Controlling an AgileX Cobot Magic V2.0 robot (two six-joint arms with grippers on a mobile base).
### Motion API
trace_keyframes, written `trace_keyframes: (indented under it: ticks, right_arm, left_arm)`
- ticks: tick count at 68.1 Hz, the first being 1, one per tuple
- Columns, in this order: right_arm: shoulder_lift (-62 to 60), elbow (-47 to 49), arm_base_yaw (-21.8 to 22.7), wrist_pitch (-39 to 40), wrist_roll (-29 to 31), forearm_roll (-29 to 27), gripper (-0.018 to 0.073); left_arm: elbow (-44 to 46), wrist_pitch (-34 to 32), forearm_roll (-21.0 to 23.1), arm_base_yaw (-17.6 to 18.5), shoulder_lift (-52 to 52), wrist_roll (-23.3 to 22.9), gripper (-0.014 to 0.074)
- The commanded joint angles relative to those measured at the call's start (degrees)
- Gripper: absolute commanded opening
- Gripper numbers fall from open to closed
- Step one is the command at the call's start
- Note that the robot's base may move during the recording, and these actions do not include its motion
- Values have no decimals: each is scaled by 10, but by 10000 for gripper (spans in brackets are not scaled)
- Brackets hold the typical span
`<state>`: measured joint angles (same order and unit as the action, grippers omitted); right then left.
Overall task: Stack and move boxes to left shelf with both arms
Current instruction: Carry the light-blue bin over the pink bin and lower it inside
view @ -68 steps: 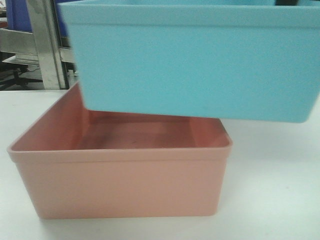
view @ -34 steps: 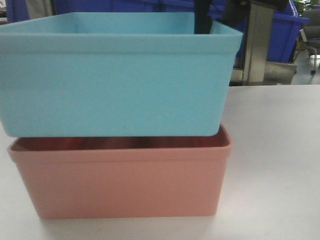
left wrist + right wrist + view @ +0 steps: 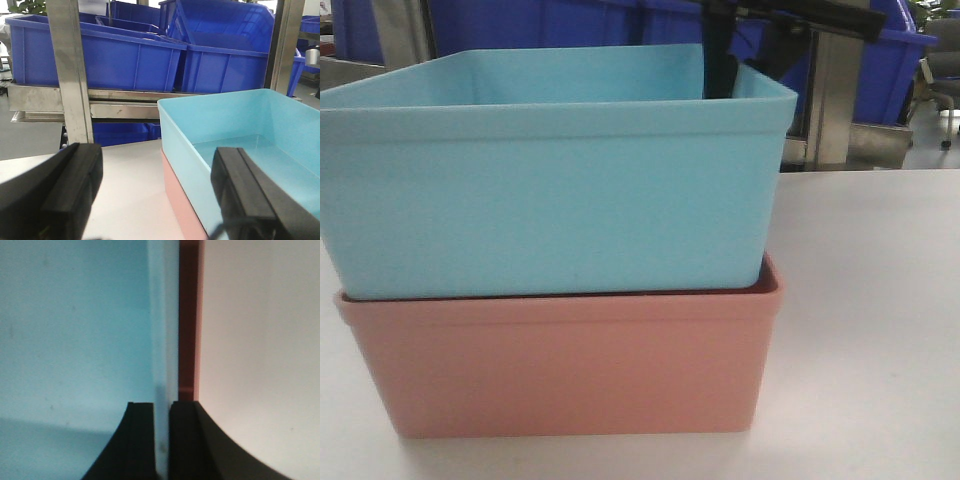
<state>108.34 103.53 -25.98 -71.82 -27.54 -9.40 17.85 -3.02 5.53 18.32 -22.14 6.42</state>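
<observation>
The light blue box is held over the salmon pink box on the white table, its bottom about at the pink rim. My right gripper is shut on the blue box's right wall, one finger inside and one outside, with the pink rim just beyond; its black fingers show at the box's far right corner. My left gripper is open, held level off to the side, with the boxes beyond its fingers. The left shelf's steel front bar runs behind the table.
Dark blue storage bins sit on the steel rack, with upright steel posts in front. More blue bins and a post stand behind the table. An office chair is at far right.
The blue box has swung left over the pink box, levelled out and come down to about its rim. It now hangs lower, its bottom about at the pink rim.
</observation>
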Motion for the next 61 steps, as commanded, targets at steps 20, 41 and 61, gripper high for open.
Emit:
trace_keyframes:
  ticks: [20,41,61]
  right_arm:
    - [-24,24,0,-6,-2,-15,56]
    - [-24,24,5,-15,-2,-8,56]
    - [-24,15,9,-16,-2,-8,56]
  left_arm:
    - [17,-45,-1,3,-5,3,371]
    - [17,-45,-1,3,-5,3,371]
    - [17,-45,-1,3,-5,3,371]
